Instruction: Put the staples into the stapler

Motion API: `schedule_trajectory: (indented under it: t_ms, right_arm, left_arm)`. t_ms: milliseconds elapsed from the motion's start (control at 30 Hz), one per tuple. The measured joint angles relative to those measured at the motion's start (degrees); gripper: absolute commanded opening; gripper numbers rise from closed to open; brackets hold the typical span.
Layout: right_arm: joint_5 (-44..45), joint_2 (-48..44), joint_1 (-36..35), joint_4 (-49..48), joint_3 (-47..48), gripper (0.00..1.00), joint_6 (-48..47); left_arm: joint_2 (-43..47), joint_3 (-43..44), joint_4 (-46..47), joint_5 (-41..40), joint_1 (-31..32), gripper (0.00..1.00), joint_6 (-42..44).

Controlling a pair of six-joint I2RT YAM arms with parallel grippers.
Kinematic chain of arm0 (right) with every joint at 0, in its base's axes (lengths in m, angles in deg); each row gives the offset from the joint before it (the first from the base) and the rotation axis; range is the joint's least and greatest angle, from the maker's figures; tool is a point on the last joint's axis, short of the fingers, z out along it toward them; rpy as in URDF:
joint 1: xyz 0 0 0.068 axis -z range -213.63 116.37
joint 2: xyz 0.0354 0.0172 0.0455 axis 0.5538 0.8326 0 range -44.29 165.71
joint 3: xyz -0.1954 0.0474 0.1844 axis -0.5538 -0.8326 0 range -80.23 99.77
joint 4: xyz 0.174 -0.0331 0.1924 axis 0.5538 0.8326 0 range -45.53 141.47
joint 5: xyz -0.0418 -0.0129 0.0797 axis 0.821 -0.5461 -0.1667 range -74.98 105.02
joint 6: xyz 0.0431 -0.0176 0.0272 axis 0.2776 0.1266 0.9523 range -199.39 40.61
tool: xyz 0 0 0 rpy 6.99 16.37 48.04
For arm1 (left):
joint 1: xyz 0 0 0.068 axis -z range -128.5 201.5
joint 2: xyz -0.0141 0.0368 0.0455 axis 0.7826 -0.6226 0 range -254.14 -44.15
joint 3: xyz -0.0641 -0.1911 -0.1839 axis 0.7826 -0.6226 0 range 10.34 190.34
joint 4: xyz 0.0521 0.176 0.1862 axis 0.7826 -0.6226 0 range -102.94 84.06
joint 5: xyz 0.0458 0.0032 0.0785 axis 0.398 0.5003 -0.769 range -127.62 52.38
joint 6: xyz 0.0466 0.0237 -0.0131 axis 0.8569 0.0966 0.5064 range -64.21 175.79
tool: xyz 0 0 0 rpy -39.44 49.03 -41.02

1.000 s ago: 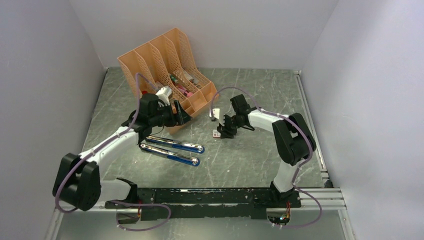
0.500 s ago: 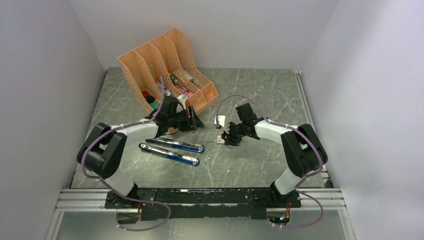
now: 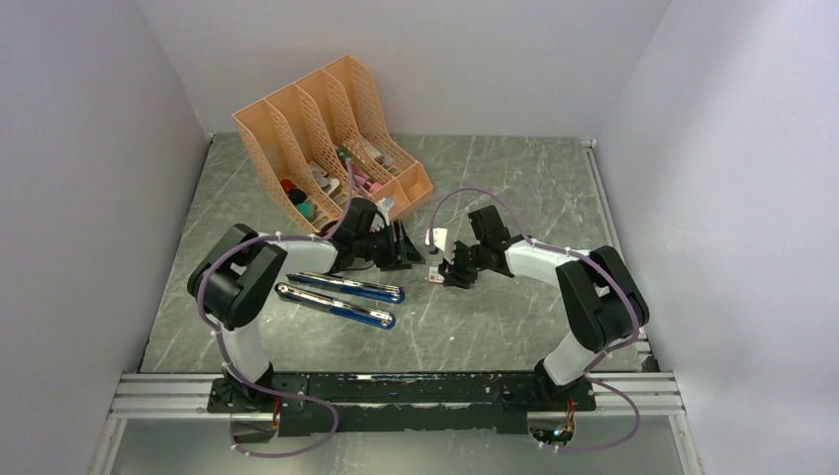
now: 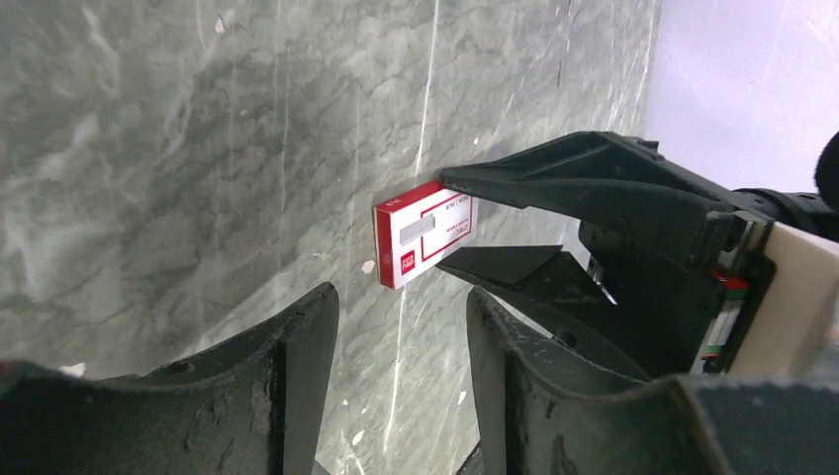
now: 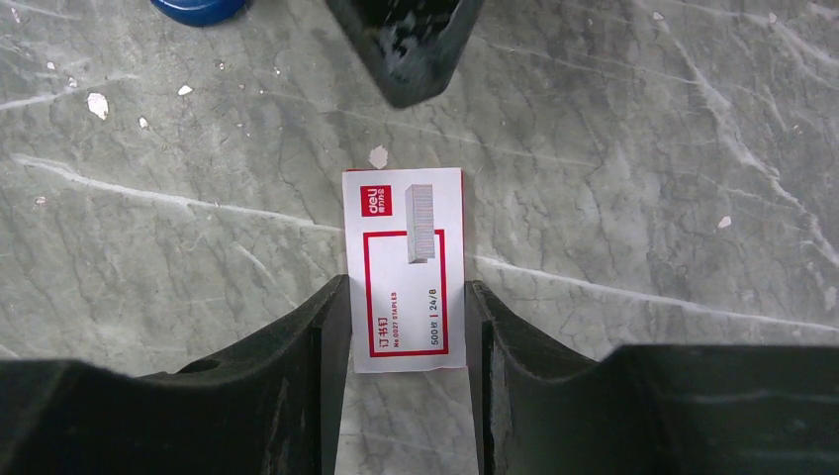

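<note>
Staple box point(image 5: 406, 267) flat on table point(image 5: 643, 148). Right gripper point(image 5: 407, 282) clamped on box's long sides, likely steadying it for opening. Left gripper point(image 4: 401, 297) just beside box, facing it, fingers spread, empty; likely placed to work flap. Loose staples not visible, presumably inside box. Stapler point(image 3: 341, 295) near box, robot's left, hinged open, ready for strip.

Grey marbled table point(image 3: 514, 317); peach organizer point(image 3: 297, 119) back left; open blue stapler point(image 3: 341, 297) before it; white-and-red box point(image 5: 406, 267) mid-table.
</note>
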Motion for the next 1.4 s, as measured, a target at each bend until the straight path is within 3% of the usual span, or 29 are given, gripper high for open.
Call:
schedule_trajectory:
  t_ms: [367, 800, 1400]
  right_arm:
    - [-0.42, 0.31, 0.07, -2.54, -0.46, 0.41, 1.01]
    - [-1.29, 1.22, 0.07, -4.35, -0.44, 0.41, 2.32]
    - [-2.19, 2.34, 0.02, -4.50, 0.42, 0.40, 3.10]
  left_arm:
    - [-4.09, -0.09, 4.37, 0.98, 0.63, 0.50, -3.63]
    - [-6.25, -0.31, 8.50, 0.37, 2.38, 0.35, -6.56]
    - [-7.91, -1.55, 12.11, -1.40, 3.96, 0.31, -8.07]
